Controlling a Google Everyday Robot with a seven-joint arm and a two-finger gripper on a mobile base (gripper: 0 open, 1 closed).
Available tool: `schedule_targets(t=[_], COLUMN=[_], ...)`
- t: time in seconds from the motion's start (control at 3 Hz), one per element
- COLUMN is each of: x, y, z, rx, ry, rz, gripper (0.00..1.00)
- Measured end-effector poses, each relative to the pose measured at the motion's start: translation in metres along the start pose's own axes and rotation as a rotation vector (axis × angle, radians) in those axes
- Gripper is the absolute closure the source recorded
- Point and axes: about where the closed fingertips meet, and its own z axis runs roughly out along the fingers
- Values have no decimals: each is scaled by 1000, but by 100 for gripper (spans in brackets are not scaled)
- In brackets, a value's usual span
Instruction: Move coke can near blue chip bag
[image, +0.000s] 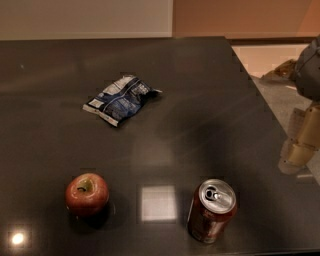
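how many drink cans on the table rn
1: the coke can stands upright near the front edge, right of the apple. None seems hidden. The gripper hangs beyond the table's right edge.

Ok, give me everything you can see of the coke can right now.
The coke can is a small dark red metal cylinder with faint pale lettering and a silver top bearing its pull-tab. It stands upright near the front edge of the dark table, right of the apple and well apart from the blue chip bag. Nothing touches it but the table. The gripper hangs off to the right, clear of it.
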Motion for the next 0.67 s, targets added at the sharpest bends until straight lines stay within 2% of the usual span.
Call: schedule_targets(t=[0.33,0.67], x=[-19,-37], y=[40,80], z=[10,29], rx=[-72,-138], ry=[-114,-196], rz=[-80,-147], gripper=[0,0])
